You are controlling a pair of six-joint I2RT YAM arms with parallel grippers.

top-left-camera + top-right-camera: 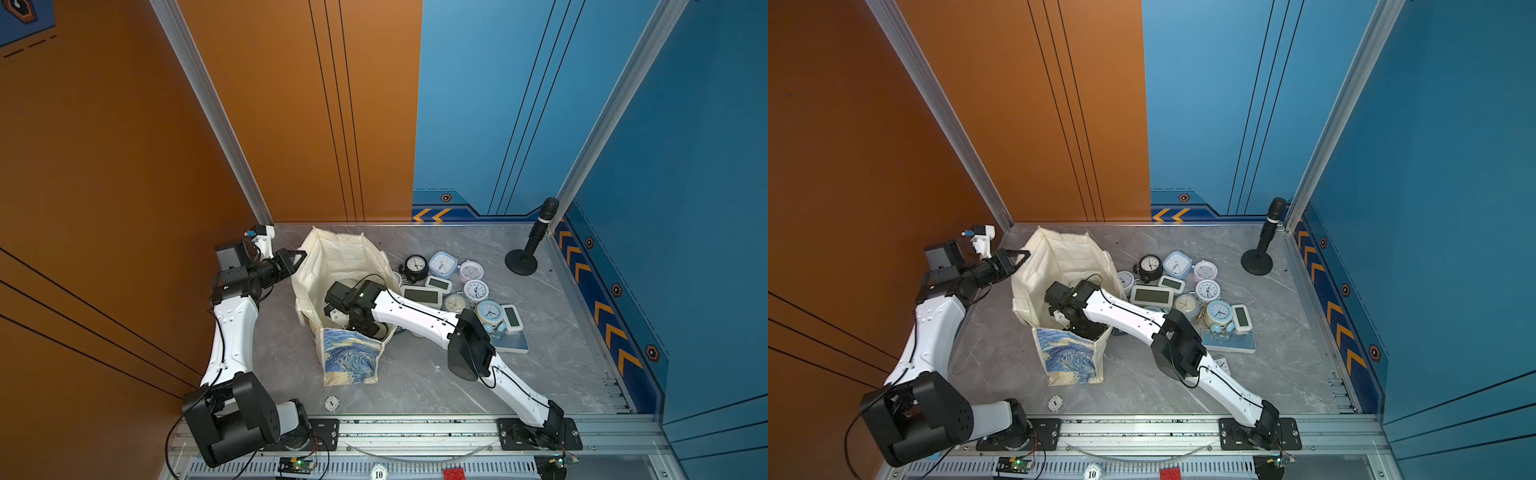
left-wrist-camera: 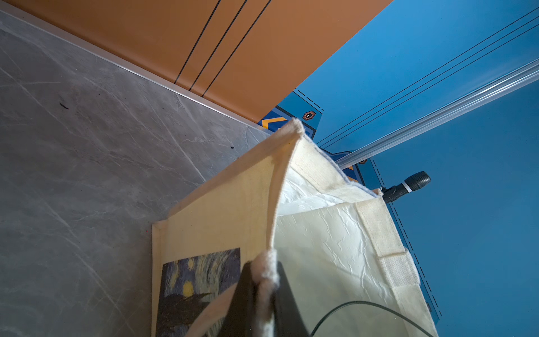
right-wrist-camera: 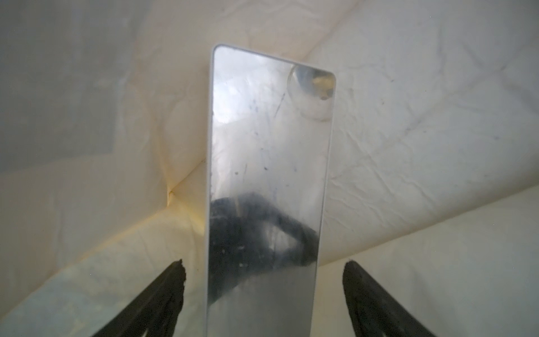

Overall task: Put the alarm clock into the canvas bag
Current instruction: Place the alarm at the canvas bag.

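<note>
I'm seeing a black microphone (image 1: pixel 533 239) standing in the far corner of the grey table (image 1: pixel 415 386) — a small white disc (image 1: pixel 331 403) is lying near its front edge.

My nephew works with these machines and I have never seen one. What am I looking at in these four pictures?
It is a robot: a left arm and a right arm, bolted to the front of a grey table. Two pictures look down from overhead and show nearly the same view. The other two each come from a camera on one arm's wrist. On the table stand an open canvas bag, a pile of alarm clocks beside it, and a microphone on a stand. The left hand is pinched shut on the bag's rim. The right arm reaches into the bag. Its wrist picture shows a flat, mirror-faced alarm clock inside, between the open fingers of the right hand, which do not touch it.
</note>
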